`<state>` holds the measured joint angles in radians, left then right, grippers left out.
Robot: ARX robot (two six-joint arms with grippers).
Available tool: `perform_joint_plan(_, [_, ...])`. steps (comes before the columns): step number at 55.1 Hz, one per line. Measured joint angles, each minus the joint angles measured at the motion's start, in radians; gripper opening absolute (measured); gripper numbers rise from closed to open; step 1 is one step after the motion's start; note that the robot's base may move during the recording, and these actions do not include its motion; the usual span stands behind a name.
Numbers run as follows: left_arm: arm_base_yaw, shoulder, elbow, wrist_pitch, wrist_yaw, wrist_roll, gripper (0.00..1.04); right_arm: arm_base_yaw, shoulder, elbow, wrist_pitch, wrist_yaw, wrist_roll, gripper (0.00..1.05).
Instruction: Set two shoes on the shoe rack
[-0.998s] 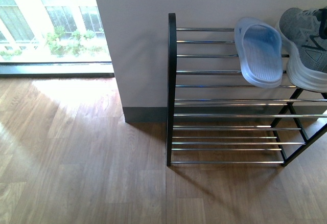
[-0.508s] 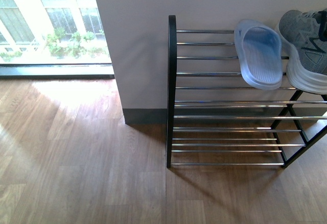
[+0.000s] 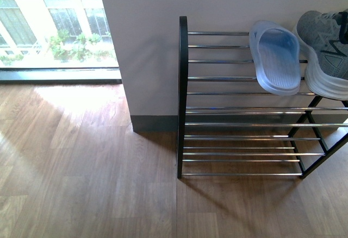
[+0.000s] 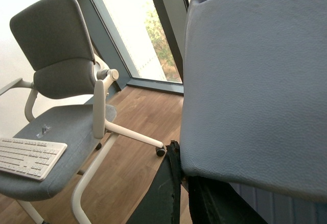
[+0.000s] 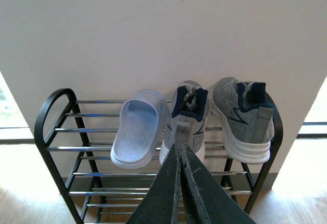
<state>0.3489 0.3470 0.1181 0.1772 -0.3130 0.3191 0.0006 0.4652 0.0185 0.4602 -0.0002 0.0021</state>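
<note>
Two sneakers [image 5: 212, 119] beyond right pincer [image 5: 180, 155]

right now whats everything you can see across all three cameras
shoe rack: one, black frame with chrome bars, against the wall
slide: one, pale blue, on the rack's top tier beside the sneakers
sneakers: two, grey with white soles, side by side on the top tier
office chair: one, grey with white frame, near the window
keyboard: one, white, lying on the chair's seat
grey padded surface: one, fills the right half of the left wrist view; cannot tell what it is
window: one, greenery outside
floor: wood
left pincer: dark; shut
right pincer: dark, shut, holding nothing
</note>
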Motion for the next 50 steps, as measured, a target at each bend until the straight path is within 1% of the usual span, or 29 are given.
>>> perform_joint_plan(34, [0.0, 0.0, 0.0, 0.0, 0.0, 0.0, 0.02, 0.0, -0.239, 0.0, -0.233, 0.0, 0.0, 0.01])
perform_joint_plan(47, [0.0, 0.0, 0.0, 0.0, 0.0, 0.0, 0.02, 0.0, -0.294, 0.0, -0.288, 0.0, 0.0, 0.01])
perform_joint_plan(50, [0.0, 0.0, 0.0, 0.0, 0.0, 0.0, 0.02, 0.0, -0.359, 0.0, -0.381, -0.002, 0.0, 0.01])
